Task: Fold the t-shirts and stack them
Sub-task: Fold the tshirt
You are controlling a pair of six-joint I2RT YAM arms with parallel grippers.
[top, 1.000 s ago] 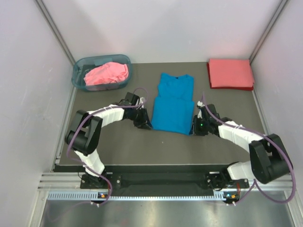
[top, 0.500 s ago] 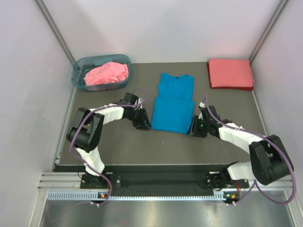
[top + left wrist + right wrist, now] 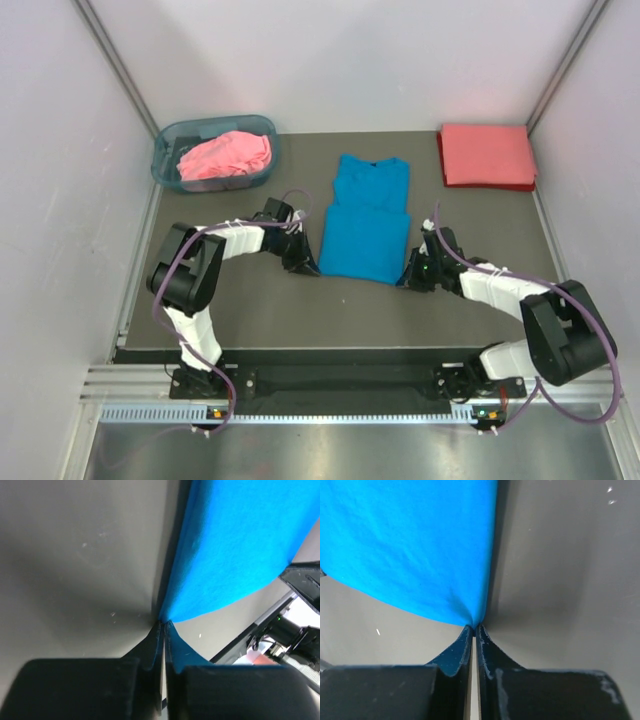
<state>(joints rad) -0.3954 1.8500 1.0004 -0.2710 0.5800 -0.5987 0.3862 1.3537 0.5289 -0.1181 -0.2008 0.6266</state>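
On flat dark-grey matte table (image 3: 240, 310): bright blue cloth t-shirt (image 3: 365, 225) mid-table, partly folded; folded coral-red cloth t-shirt (image 3: 486, 155) at far right corner; translucent blue-grey plastic basket (image 3: 168, 142) at far left corner.

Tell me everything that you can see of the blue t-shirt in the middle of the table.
The blue t-shirt is plain, soft, bright blue cloth. It lies flat in the middle of the dark grey table, folded long and narrow with no sleeves sticking out and a crease across its middle. The left gripper pinches its near left corner and the right gripper its near right corner, with the fingers shut and the cloth slightly gathered at each pinch.
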